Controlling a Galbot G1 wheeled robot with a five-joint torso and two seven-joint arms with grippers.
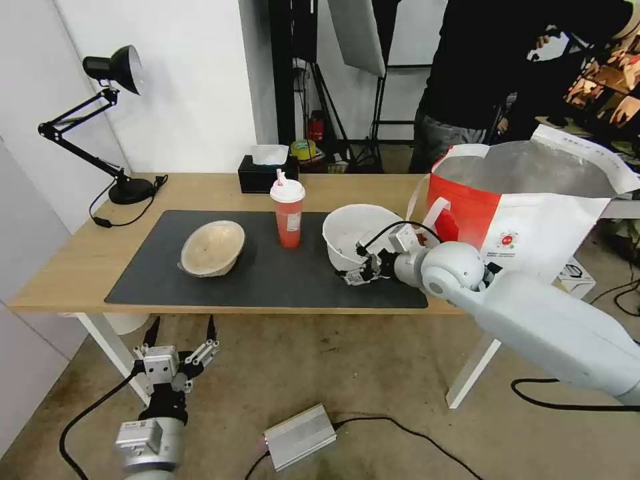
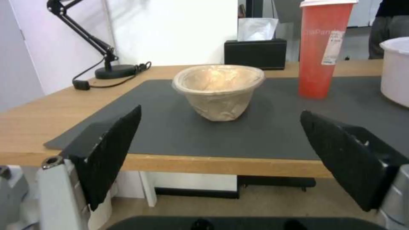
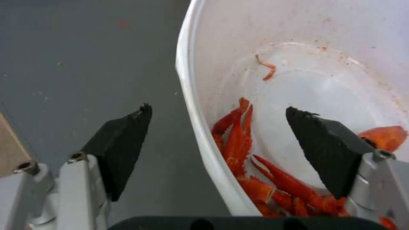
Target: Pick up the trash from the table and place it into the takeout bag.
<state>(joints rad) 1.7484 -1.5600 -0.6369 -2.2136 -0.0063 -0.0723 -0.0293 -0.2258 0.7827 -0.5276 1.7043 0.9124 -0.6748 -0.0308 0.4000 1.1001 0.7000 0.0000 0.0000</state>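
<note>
On the table's (image 1: 80,267) dark mat we've got our right gripper (image 3: 217,150) spread wide astride the white bowl's (image 1: 353,233) rim, so a sloppy squeeze could tip crawfish scraps (image 3: 255,166) out.

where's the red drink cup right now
In the head view the red drink cup stands upright mid-mat, between the beige bowl and the white bowl.
</note>
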